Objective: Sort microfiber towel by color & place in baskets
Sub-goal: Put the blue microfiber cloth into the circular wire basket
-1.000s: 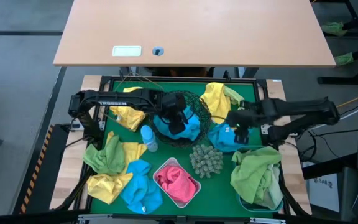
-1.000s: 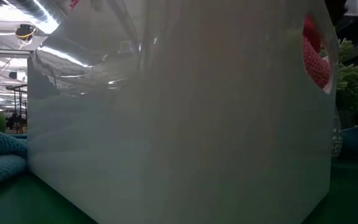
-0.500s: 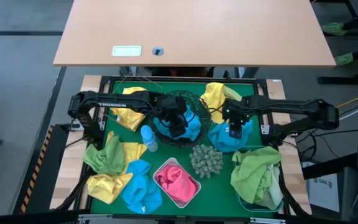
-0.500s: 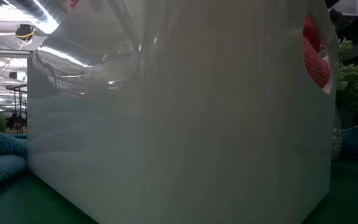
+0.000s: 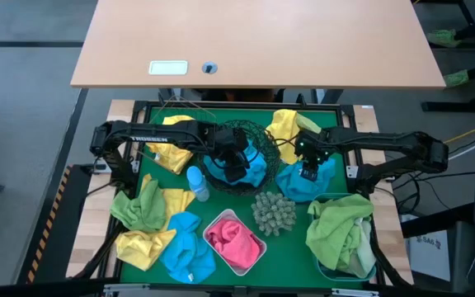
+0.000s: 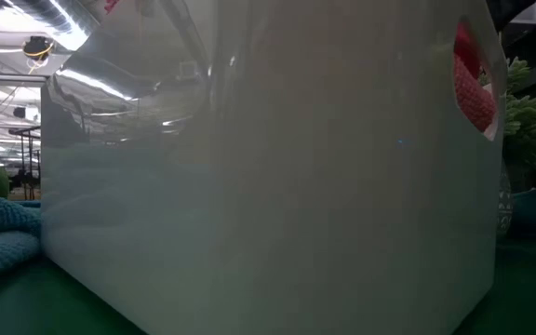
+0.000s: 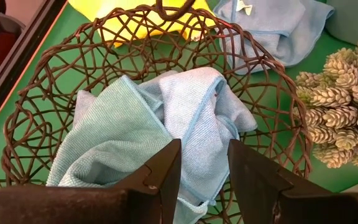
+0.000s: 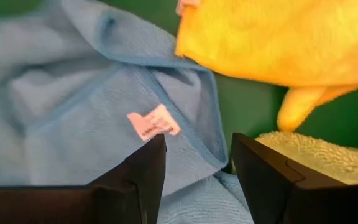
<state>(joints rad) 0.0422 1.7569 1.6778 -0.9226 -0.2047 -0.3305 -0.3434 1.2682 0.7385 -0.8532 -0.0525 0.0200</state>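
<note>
In the high view my left gripper (image 5: 236, 162) hangs open over the round black wire-mesh bowl (image 5: 264, 142), which holds blue towels (image 7: 166, 118). My right gripper (image 5: 308, 167) stands open, pointing down, low over a blue towel (image 5: 303, 186) that lies on the green mat, right of the bowl. The right wrist view shows that towel's hemmed edge (image 8: 213, 134) and white label (image 8: 154, 122) between the fingers. A yellow towel (image 8: 272, 37) lies partly over it. My right gripper has its open fingers (image 8: 143, 171) on either side of the blue towel's hemmed edge (image 8: 219, 155), coming from above. I cannot tell whether they touch the cloth. The towel lies slack on the mat.
A white tub (image 5: 223, 221) holds a pink towel (image 5: 236, 239) and fills the low view (image 6: 249, 186). A blue tub (image 5: 326, 266) holds green towels (image 5: 340, 231). A spiky ball (image 5: 275, 213), a small blue bottle (image 5: 196, 183) and yellow, green and blue towels (image 5: 159, 227) lie around.
My right gripper has come down and a little toward the table's left, onto the blue towel beside the bowl, rolling its wrist slightly. Its fingers have stayed open.
</note>
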